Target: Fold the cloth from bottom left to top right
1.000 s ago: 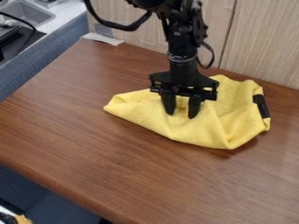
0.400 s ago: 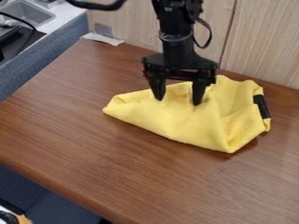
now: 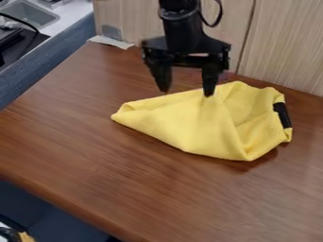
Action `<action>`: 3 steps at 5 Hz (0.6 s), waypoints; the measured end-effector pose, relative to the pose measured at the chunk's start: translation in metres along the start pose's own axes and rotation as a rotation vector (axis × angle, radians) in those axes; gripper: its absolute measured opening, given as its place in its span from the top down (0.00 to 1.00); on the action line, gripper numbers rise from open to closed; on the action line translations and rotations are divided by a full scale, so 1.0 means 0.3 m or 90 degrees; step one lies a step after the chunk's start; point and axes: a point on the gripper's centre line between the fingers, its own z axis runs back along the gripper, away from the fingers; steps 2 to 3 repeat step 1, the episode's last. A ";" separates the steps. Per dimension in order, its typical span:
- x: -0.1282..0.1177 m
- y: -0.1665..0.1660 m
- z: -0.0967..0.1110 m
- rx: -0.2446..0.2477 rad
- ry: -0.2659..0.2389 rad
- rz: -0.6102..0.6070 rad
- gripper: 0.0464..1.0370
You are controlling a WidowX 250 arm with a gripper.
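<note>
My gripper hangs over the upper edge of the yellow cloth, open, its two fingers pointing down and well apart. The right fingertip is at or just above the cloth's upper part, and the left one is just beyond its upper left edge. The yellow cloth lies folded and creased on the wooden table, right of the middle, with a narrow corner at the left, a low point toward the bottom right and a black strip on its right edge.
The wooden table runs to a rounded front edge at lower left. Behind the cloth stands a pale wood panel. A white strip lies at the back left corner, near a sink at upper left.
The gripper has risen off the cloth and shifted a little left, toward the back, its fingers further apart. The cloth's middle fold lifted slightly, then settled.
</note>
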 end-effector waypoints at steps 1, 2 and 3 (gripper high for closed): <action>-0.034 0.006 0.019 0.001 0.008 -0.017 0.04; -0.034 0.006 0.019 0.001 0.008 -0.017 0.04; -0.034 0.006 0.019 0.001 0.008 -0.017 0.04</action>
